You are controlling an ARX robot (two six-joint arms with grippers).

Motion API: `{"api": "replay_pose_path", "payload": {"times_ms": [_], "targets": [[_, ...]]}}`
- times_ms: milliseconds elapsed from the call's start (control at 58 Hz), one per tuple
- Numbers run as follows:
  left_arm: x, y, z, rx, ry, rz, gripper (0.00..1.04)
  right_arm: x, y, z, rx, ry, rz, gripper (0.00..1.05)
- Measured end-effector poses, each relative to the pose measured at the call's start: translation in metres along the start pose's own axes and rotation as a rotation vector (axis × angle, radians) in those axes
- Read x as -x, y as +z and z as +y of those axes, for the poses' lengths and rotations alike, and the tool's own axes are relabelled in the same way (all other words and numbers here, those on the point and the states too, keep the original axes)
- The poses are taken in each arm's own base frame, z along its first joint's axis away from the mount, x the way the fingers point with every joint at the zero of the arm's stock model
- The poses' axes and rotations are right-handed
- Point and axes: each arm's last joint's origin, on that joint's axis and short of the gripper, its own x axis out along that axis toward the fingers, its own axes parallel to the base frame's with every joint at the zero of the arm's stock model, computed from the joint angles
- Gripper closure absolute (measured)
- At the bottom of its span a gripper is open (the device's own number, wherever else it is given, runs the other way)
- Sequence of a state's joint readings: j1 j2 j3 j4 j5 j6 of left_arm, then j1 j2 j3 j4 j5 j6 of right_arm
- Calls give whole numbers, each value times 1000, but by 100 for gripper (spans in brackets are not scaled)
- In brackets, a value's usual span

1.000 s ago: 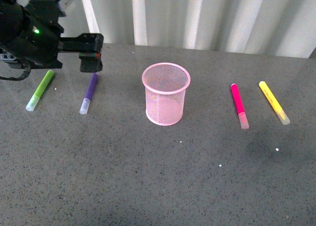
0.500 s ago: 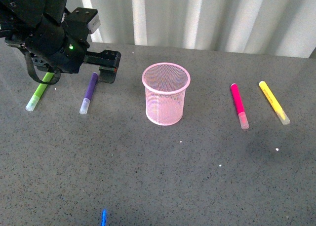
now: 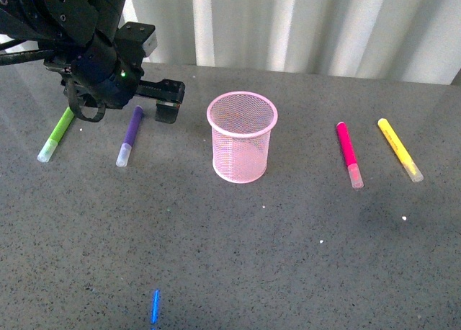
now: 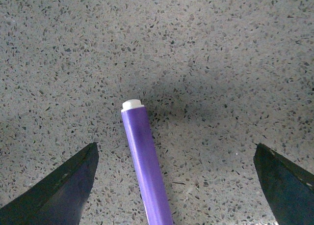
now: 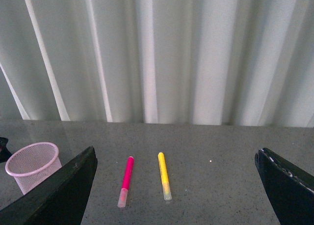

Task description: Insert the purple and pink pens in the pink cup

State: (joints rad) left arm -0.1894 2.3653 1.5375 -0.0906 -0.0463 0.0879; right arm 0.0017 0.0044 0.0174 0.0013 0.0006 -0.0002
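Left wrist view: left end effector (image 4: 175, 149) gapes above purple pen (image 4: 145, 168); right end effector (image 5: 175, 151) gapes too.

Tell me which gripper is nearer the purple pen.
Left. The left gripper hangs open over the far end of the purple pen, a jaw on each side. The right gripper, open too, faces the pink pen on the other side of the cup, well away.

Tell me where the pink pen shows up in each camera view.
Front: the pink pen lies right of the cup, beside the yellow pen.
Left wrist: not in it; only the purple pen shows.
Right wrist: the pink pen lies between the cup and the yellow pen.
Shared landmark: the yellow pen, beside it in both.
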Motion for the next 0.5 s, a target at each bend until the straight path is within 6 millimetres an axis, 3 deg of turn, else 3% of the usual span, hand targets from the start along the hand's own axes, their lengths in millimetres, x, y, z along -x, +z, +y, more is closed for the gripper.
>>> {"api": "replay_pose_path", "payload": {"times_ms": [207,448,500], "targets": [[-17,-7,0,1,13,30,7,0,0,0,0,0,0,7],[-24,-5,2,5,24,29,7,0,0,0,0,0,0,7],[-25,-5,1,2,29,29,15,0,0,0,0,0,0,7]]}}
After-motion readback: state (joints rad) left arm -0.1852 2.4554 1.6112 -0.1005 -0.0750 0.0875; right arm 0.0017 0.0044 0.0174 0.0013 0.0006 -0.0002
